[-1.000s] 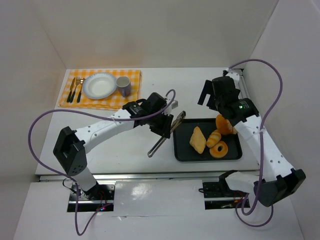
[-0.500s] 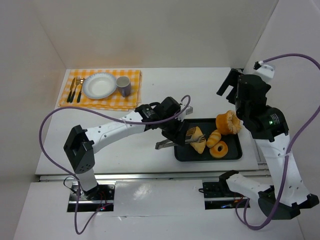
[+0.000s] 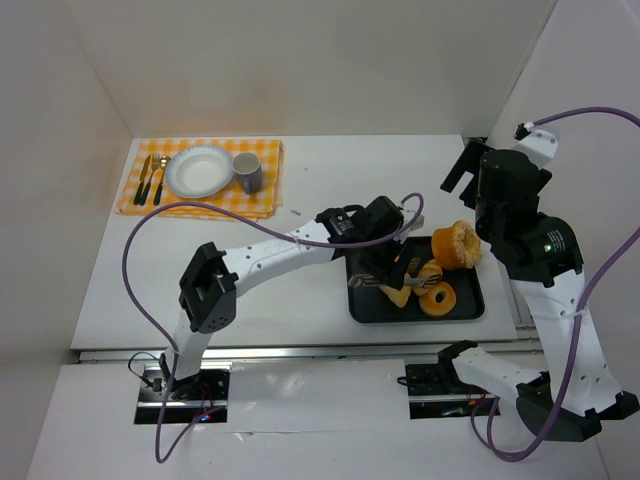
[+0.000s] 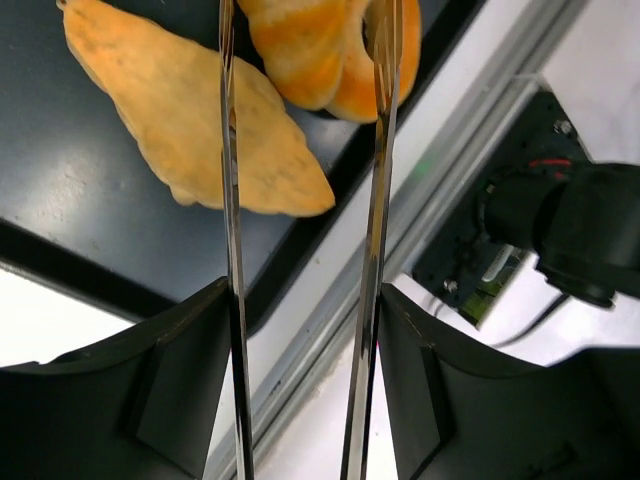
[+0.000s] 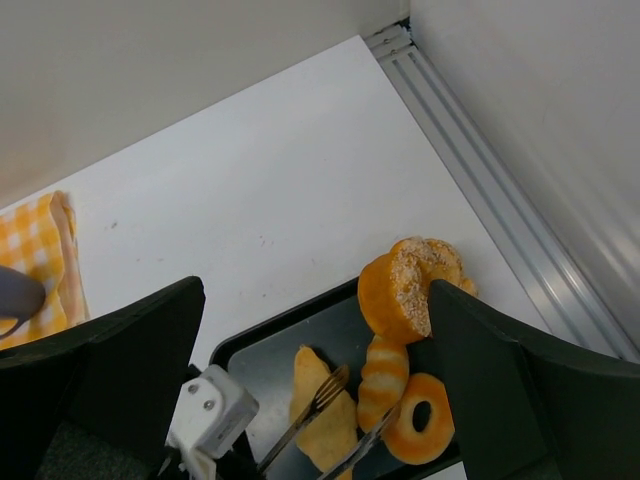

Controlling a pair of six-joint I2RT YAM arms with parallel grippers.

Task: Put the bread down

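- Cloth [image 3: 262, 190] with yellow checks lies at the far left of the white counter [image 3: 330, 170].
- Some cutlery [image 3: 151, 181] sits on the left side of the cloth. It is too small to tell each piece.
- A white plate [image 3: 200, 171] sits next to the cutlery, and a cup [image 3: 247, 172] stands just beside the plate, on its right.
- The left gripper [image 3: 385, 262] is over the left part of the black tray [image 3: 415, 312]. It is part open and holds a pair of metal tongs [image 4: 229, 230].
- The tongs point down into the tray with their two arms apart.
- The flat bread [image 4: 170, 110] lies in the tray. One tong arm crosses over it, and I cannot tell if the arm touches it.
- A striped roll [image 4: 310, 45] lies just beside the flat bread. The other tong arm crosses over it, so the roll is in the way on that side.
- A ring bread [image 3: 437, 297] lies near the front of the tray, touching the roll.
- A big round bun [image 3: 455, 243] sits tipped on the far right corner of the tray.
- The right gripper [image 3: 462, 170] is up high, past the tray. Its fingers are spread wide and hold nothing.
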